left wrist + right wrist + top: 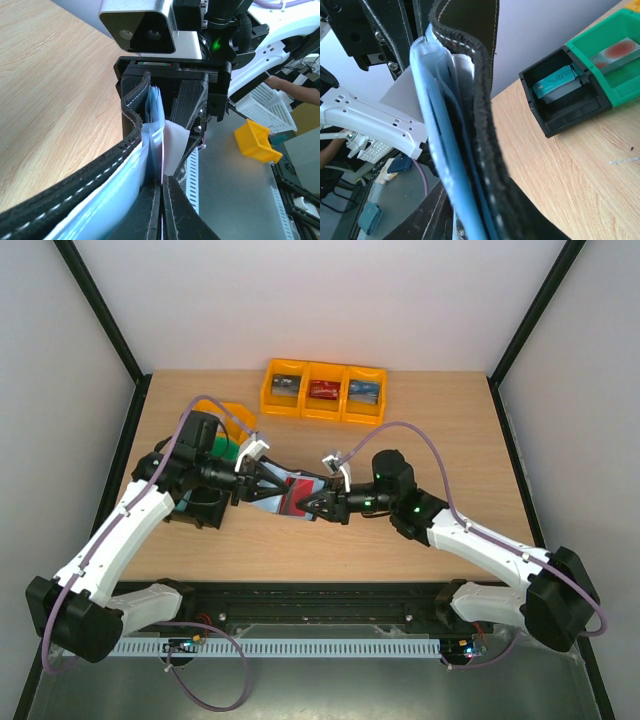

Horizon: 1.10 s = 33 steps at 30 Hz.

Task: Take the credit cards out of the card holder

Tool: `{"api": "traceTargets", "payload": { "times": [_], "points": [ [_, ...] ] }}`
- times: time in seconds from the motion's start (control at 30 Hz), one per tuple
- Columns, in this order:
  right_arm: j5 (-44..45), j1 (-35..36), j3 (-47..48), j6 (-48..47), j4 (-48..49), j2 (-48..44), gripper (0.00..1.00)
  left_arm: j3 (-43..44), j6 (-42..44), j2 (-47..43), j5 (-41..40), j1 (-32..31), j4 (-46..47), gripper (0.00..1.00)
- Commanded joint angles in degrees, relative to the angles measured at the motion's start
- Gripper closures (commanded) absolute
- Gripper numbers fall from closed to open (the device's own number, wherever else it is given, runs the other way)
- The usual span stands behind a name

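One card holder [288, 492], spanned endwise.
Lies lengthwise between left end effector [266, 484], clenched, and right end effector [314, 503], grip unclear.

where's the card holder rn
In the top view the card holder is left of centre, between the left gripper and right gripper, right of the black bin.

**Coloured plastic bins on a wooden table**

A light wooden table [440, 450] sits between pale walls. Along its far edge, three yellow bins [322, 412] stand joined in a row. On the left side of the table, a single yellow bin [240, 420], a green bin [622, 90] and a black bin [575, 120] stand close together. The green and black ones touch side by side. A white slotted strip [300, 648] runs along a grey surface beyond the table's near edge.
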Motion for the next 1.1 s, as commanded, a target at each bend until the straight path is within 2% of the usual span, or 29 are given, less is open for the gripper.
{"api": "traceTargets", "payload": {
  "times": [0.0,0.17,0.53,0.83,0.93,1.0,1.07],
  "points": [
    [2.2,0.1,-1.0,-0.5,5.7,-2.4,0.76,-0.2,-0.1,-1.1,5.7,0.6,0.3,0.98],
    [1.3,-0.4,-1.9,-1.6,4.9,-4.1,0.75,-0.3,0.6,-1.5,3.9,1.9,-0.1,0.98],
    [0.0,-0.6,-2.0,-2.8,1.9,-5.7,0.92,-0.8,1.6,-1.6,1.5,4.0,-0.1,0.98],
    [-0.8,-1.2,-2.3,-2.3,1.3,-6.4,0.89,-1.0,3.0,-1.6,1.8,5.2,-1.0,0.98],
    [-0.9,-1.2,-2.4,-1.6,2.3,-6.4,0.97,-1.0,2.8,-1.5,2.0,5.3,-1.1,0.98],
    [0.5,-1.2,-2.3,-2.0,2.1,-6.7,0.98,-0.4,3.4,-1.4,0.3,5.3,-2.0,0.98],
    [3.6,-1.8,-2.1,-3.0,-0.6,-7.0,0.98,1.1,4.4,-1.4,-4.7,5.9,-3.0,0.98]
  ]
}}
